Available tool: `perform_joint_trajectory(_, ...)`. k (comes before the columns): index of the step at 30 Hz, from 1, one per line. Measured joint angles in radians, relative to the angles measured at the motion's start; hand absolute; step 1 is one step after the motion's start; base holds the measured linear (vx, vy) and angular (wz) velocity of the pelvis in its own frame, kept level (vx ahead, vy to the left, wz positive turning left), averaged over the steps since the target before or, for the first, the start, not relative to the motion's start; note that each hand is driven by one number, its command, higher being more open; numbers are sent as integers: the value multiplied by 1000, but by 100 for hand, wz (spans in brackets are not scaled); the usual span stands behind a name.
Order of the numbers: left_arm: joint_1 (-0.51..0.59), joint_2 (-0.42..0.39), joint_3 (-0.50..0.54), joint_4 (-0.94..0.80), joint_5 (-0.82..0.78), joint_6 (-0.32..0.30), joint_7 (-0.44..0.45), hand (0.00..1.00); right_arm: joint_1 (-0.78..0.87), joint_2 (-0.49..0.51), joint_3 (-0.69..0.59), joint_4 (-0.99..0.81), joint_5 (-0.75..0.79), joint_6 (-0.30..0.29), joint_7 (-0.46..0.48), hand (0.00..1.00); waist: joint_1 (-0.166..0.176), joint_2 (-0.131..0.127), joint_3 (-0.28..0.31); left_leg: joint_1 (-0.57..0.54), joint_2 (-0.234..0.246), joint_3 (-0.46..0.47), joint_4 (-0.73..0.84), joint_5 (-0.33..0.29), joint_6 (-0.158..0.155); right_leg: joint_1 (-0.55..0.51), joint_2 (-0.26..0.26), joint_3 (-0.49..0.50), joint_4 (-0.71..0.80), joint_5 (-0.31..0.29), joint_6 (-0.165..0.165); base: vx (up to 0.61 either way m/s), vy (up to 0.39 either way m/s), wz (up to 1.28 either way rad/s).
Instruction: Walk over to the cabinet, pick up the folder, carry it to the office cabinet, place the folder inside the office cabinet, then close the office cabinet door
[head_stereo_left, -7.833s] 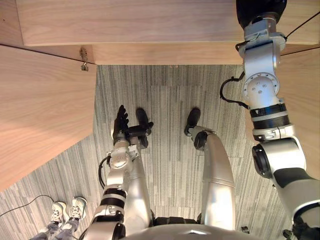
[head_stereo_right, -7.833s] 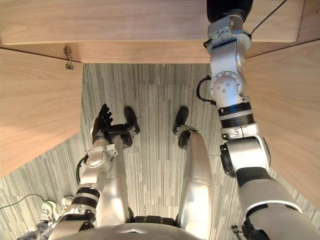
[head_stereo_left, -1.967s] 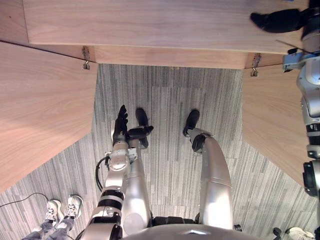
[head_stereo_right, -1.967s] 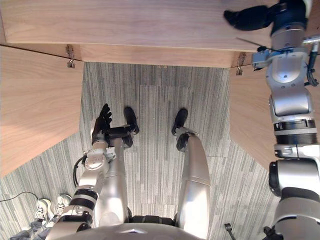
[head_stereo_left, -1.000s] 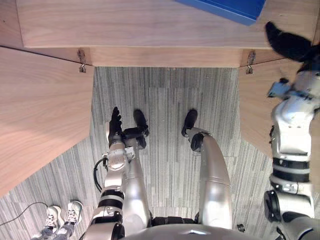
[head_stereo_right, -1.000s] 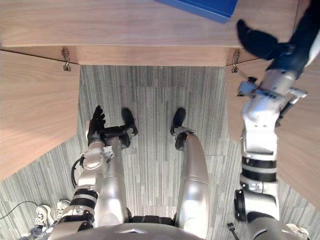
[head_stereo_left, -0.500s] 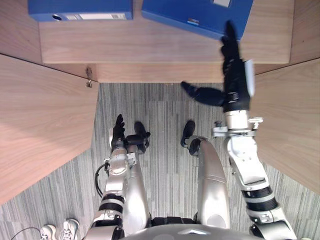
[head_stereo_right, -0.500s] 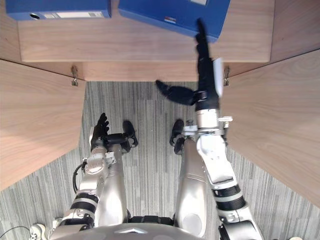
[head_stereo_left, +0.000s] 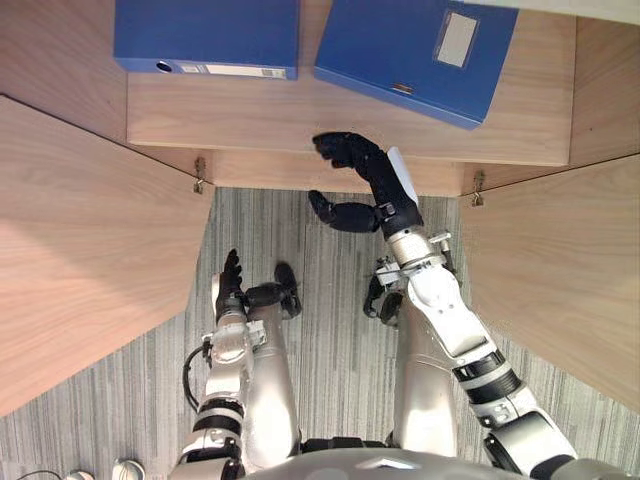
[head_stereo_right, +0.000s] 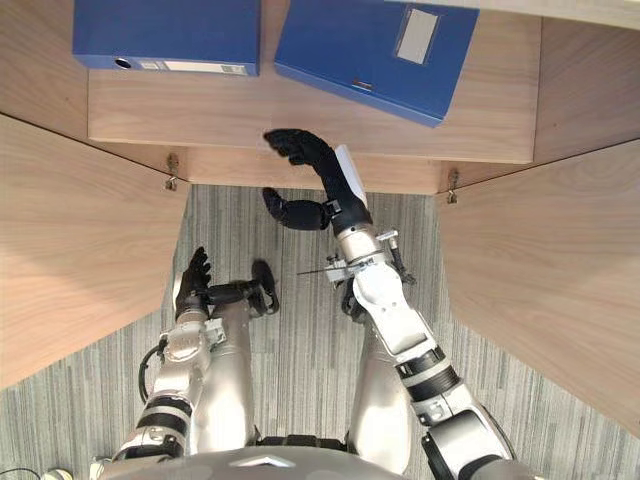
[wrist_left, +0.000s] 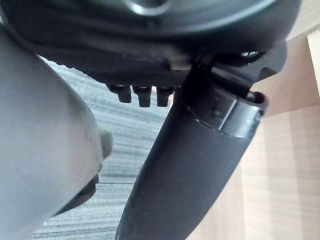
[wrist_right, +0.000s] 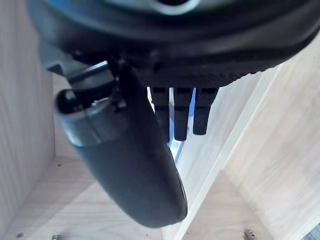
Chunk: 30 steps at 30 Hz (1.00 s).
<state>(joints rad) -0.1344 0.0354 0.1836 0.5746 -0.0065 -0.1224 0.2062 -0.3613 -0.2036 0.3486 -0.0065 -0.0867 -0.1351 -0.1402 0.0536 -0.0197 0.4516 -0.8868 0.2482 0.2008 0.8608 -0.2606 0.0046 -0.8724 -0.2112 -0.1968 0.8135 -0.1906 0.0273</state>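
The right hand (head_stereo_left: 365, 180), upper centre, has come off the folder (head_stereo_left: 420, 55) and hangs empty over the shelf (head_stereo_left: 250, 110) edge, fingers loosely bent, thumb spread. The folder lies askew on the shelf, upper right, so placing looks nearly done. The door (head_stereo_left: 560, 260) at right stands open. Half a second ago, straight fingers touched the folder's near edge. The left hand (head_stereo_left: 231, 280) idles lower left, fingers straight.

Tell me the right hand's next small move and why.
Probably bring the right hand back to the folder's near edge, fingers closing, to nudge it straighter: the angled folder already lies on the shelf, and the hand holds nothing.
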Motion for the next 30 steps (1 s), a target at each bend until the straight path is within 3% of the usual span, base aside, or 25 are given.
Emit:
perform_joint_trajectory(19,2,19,-1,-4,0,-7,-6,100,-117,-161,-18,93,-70,38,-15,0,28,2,0,-37,-11,-16,-41,21,1,-21,-3,-26,-36,-1,0,12,11,3)
perform_joint_trajectory(30,23,30,-5,-18,-4,-10,-18,100,-187,-227,-129,93,-65,39,-50,0,27,2,0,-46,-18,-13,-53,21,1,-32,-8,-28,-39,-1,1,6,15,1)
